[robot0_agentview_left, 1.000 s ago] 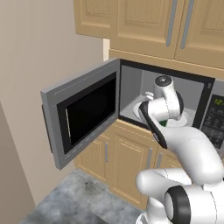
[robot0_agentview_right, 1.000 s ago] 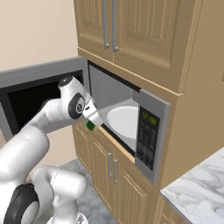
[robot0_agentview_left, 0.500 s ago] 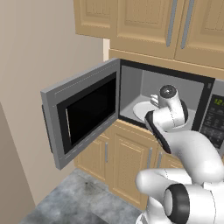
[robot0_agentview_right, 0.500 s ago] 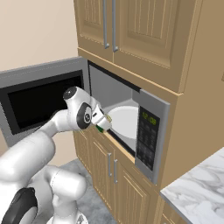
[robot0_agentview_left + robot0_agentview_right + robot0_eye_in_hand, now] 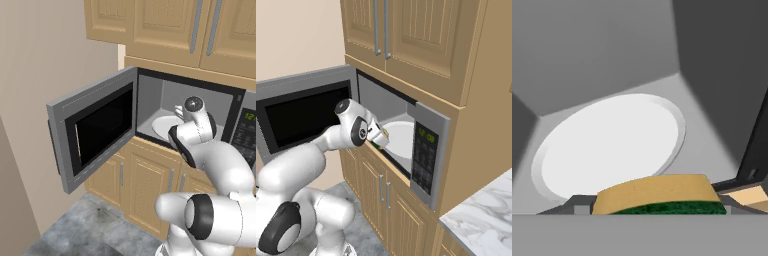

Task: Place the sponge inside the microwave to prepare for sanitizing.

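The gripper point(image 5: 381, 136) is squeezing the sponge point(image 5: 659, 196). Its two fingers sit one on each end of the sponge, and the sponge fills the space between them, so they stay wide apart. In the hand view the sponge lies right at the bottom, close to the camera. Its yellow side faces up and its dark green side is underneath. Its long side runs across the picture, from one finger to the other.

Just past the sponge is the white round plate point(image 5: 609, 145). The plate lies straight ahead of the gripper and a little lower, on the floor of the microwave point(image 5: 428, 155). The sponge is up in the air and does not touch the plate. The grey walls of the microwave stand behind the plate and on both sides.

In the right base view the gripper is at the front edge of the opening, with a bit of green and yellow showing at its tip. The plate lies just beyond it, deeper inside. In the left base view the arm reaches into the opening, and the door point(image 5: 95, 132) hangs wide open to the left, out of the way.

So I think the next move is forward and a little down, until the sponge is over the middle of the plate. Then the fingers can let go.
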Robot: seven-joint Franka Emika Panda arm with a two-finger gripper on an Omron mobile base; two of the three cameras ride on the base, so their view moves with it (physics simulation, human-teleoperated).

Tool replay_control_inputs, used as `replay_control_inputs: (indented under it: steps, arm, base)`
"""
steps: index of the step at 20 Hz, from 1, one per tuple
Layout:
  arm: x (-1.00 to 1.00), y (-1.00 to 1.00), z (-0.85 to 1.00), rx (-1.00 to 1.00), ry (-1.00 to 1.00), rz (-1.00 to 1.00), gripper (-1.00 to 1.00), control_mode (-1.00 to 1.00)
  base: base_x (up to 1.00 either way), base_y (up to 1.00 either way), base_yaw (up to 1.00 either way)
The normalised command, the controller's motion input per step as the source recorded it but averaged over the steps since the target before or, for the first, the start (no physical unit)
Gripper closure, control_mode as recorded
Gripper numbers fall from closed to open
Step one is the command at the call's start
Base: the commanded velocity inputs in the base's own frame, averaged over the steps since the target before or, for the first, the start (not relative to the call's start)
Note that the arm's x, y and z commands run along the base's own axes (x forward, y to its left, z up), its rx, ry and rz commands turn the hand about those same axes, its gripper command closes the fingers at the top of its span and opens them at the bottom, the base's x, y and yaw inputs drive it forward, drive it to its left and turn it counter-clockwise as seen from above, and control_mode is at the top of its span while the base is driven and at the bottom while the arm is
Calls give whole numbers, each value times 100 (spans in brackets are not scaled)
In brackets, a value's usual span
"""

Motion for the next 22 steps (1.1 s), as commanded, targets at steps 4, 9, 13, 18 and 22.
replay_control_inputs:
  steps: [4, 9, 13, 18, 22]
  arm:
    - [12, -3, -1, -4, -14, -1, 100, -100]
    - [6, -4, -15, -8, -11, 0, 100, -100]
    - [4, -15, -23, -5, 1, 0, 100, -100]
    - [28, -19, 0, 0, 16, 0, 100, -100]
    - [25, -3, 0, 0, 12, 0, 100, -100]
  base:
    - [0, 0, 0]
    - [0, 0, 0]
    - [0, 0, 0]
    - [0, 0, 0]
    - [0, 0, 0]
